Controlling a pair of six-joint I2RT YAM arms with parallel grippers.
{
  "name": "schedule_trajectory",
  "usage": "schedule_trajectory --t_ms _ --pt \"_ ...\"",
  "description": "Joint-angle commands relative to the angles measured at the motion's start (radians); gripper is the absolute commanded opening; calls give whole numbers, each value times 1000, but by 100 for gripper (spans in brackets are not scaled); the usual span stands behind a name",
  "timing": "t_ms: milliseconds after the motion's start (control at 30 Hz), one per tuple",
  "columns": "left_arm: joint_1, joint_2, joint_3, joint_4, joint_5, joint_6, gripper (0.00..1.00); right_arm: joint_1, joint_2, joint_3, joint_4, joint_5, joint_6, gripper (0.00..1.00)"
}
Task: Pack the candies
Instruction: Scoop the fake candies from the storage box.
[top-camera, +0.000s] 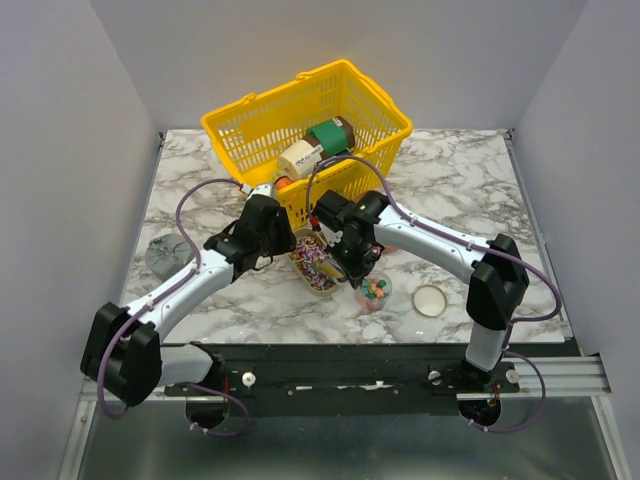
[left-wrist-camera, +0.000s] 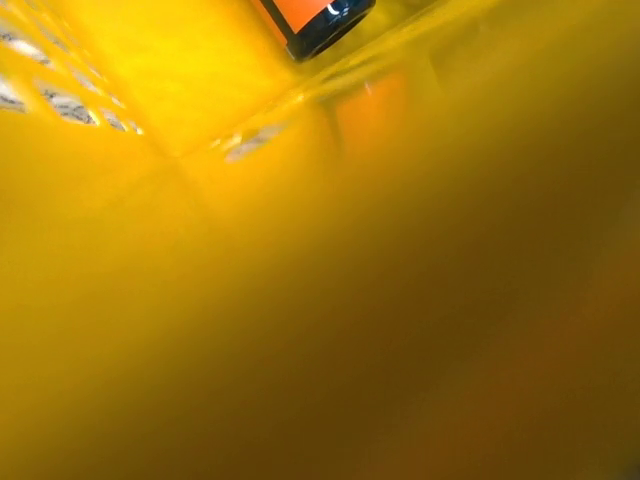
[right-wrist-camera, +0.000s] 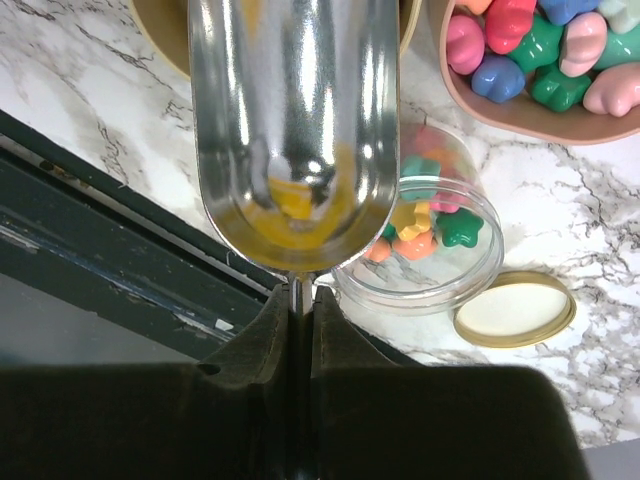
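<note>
My right end effector (right-wrist-camera: 297, 297) pinches the scoop (right-wrist-camera: 290, 130) stem beside the candies (right-wrist-camera: 420, 225). My left end effector (top-camera: 263, 193) sits at the basket (top-camera: 238, 138), grip indeterminate.

- From above, the left gripper (top-camera: 264, 192) sits at the near left wall of the basket (top-camera: 300, 110), and its jaws are hidden beneath its own wrist.
- The left wrist view is almost all yellow blur, with the basket wall too near the lens to resolve.
- An orange thing with a dark rim (left-wrist-camera: 325, 18), perhaps a bottle's end, is cut off by the top edge.
- In the right wrist view the scoop (right-wrist-camera: 290, 130) runs off the top edge and covers the left side of the jar (right-wrist-camera: 450, 235).
- The bowl (right-wrist-camera: 520, 130) of candies (right-wrist-camera: 510, 25) is cut by the top and right edges.
- From above, the dish (top-camera: 312, 268) between the arms is partly covered, and its sweets are too small to tell apart.
</note>
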Motion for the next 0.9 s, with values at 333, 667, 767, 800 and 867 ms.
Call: schedule_trajectory --t_ms 333,667,767,800,867 --pt "-120 -245 -195 -31 -110 -317 56 4 -84 -51 10 28 9 1" --pt "-189 -162 -269 64 -161 -528 57 7 -45 -12 -15 35 1 1" --pt "-197 -113 -310 170 -144 -572 56 13 -54 -26 -26 38 -4 1" --pt "-201 -84 -313 184 -146 -603 56 16 -58 -28 -38 37 -7 1" --pt "-221 -59 -317 219 -165 -612 54 24 -62 -29 -49 34 -13 1"
